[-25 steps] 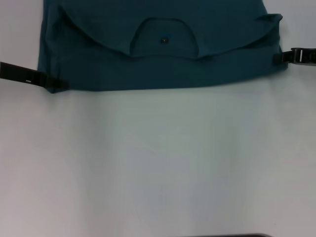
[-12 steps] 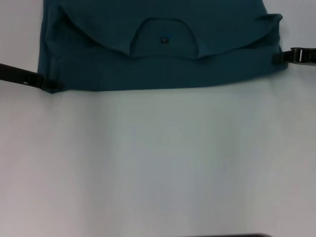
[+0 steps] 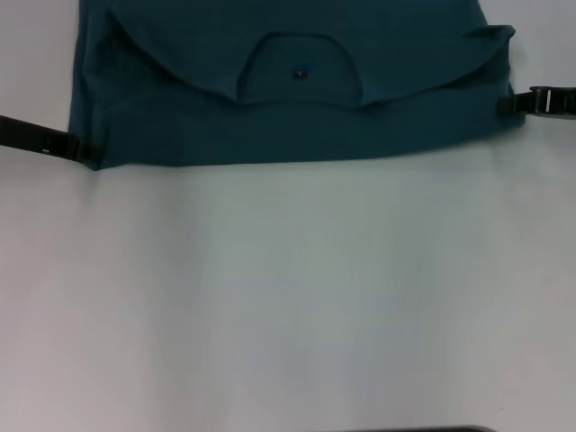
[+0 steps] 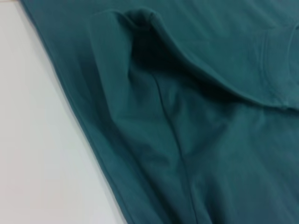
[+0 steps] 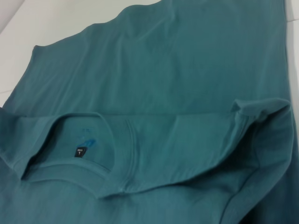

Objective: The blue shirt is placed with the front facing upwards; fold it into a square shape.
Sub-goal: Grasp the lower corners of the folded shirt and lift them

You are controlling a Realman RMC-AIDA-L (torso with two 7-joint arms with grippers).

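The blue shirt (image 5: 177, 70) fills almost all the picture, lying partly folded on the white table (image 5: 28, 23) seen at ten o'clock, with its round collar (image 5: 70, 154) open at seven o'clock, a small dark label (image 5: 81, 151) inside, and a folded edge (image 5: 261, 109) at three o'clock.

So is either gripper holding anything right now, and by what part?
Cannot be told for sure: the left gripper and right gripper each meet a side edge of the dark teal-blue cotton shirt.

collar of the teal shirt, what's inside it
Inside the round collar of the dark teal-blue cotton shirt sits a small dark label with faint blue print above it. Any chest lettering is hidden by the folded cloth.
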